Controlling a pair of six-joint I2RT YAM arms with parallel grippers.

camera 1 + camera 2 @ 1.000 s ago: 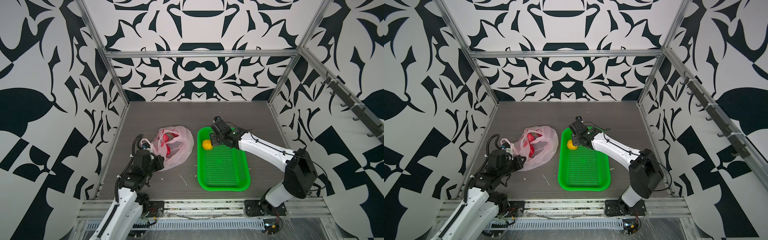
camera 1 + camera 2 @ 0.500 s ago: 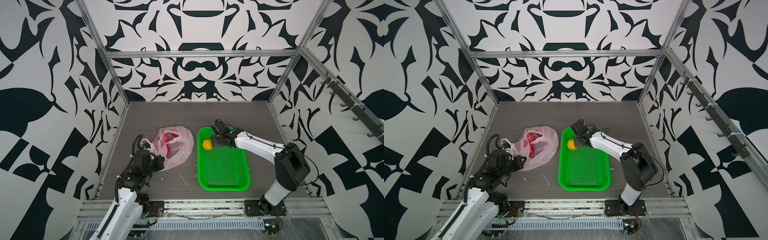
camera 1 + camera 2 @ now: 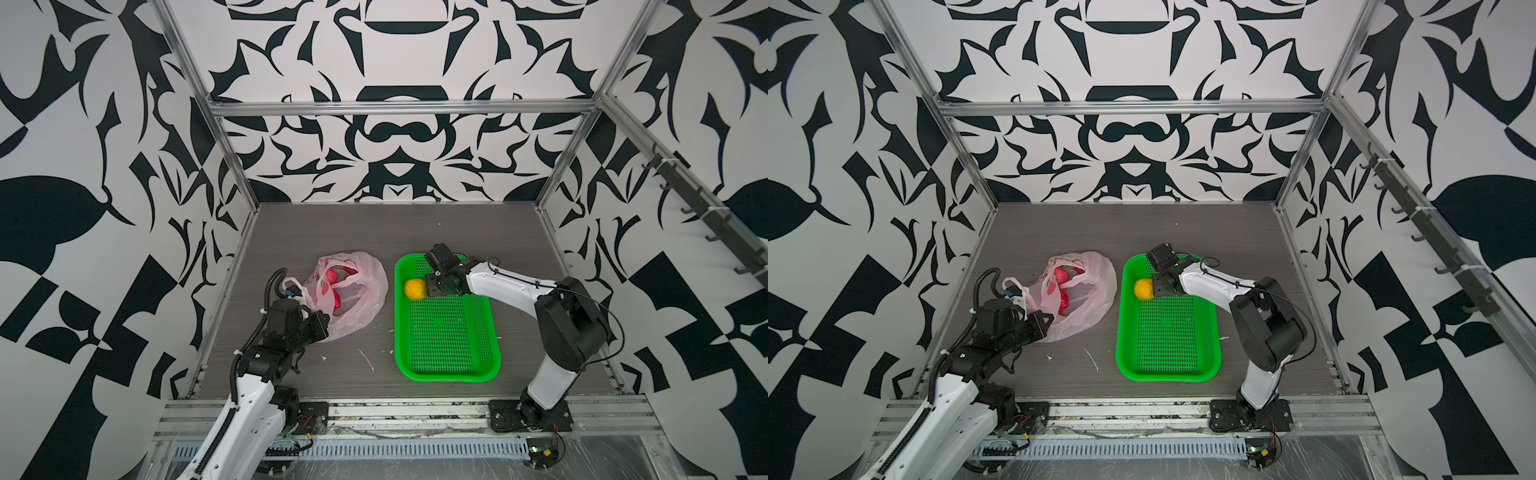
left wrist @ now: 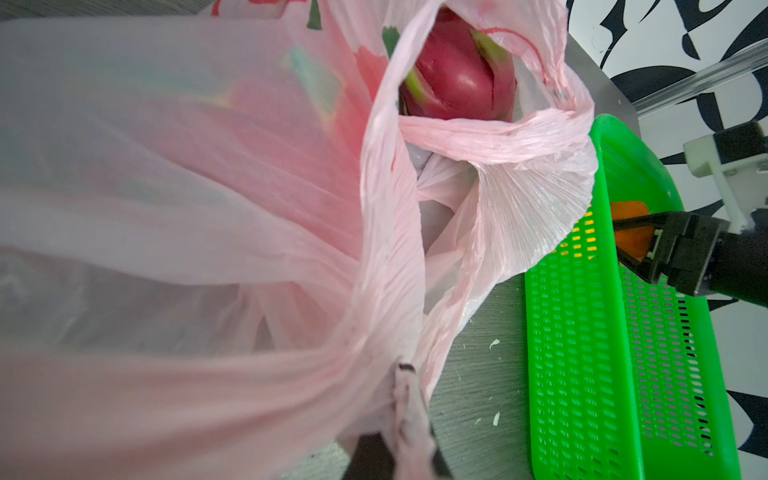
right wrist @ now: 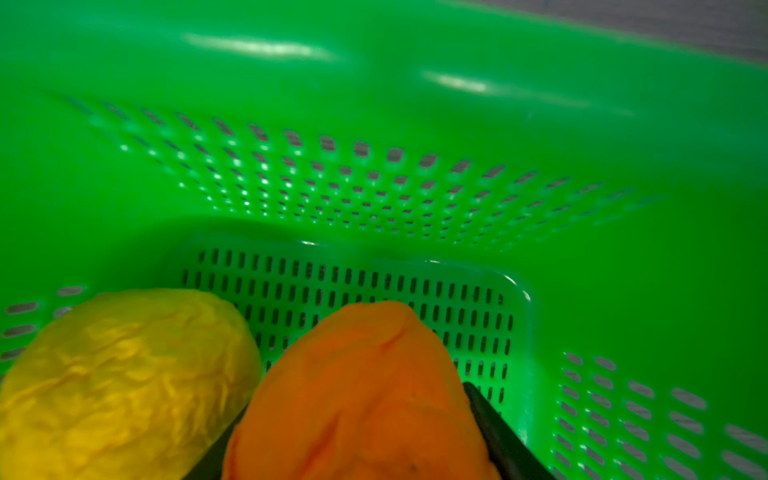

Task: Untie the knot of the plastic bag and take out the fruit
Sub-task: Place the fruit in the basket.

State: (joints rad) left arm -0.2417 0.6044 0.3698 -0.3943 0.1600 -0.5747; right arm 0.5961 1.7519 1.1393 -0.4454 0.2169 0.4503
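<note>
The pale-pink plastic bag lies left of the green basket with its mouth open; the knot is out of view. My left gripper is shut on a bunched strip of the bag's near edge. A magenta dragon fruit shows through the opening, and red fruit shows in both top views. My right gripper is low in the basket's far end, shut on the orange fruit. The yellow fruit lies right beside it.
The green perforated basket stands right of centre on the grey table. Small white scraps lie between bag and basket. Patterned walls and metal frame posts close in the left, right and back.
The right arm's elbow has swung inward and back while its gripper stayed at the basket's far end beside the yellow fruit. The left arm and the bag have not moved.
</note>
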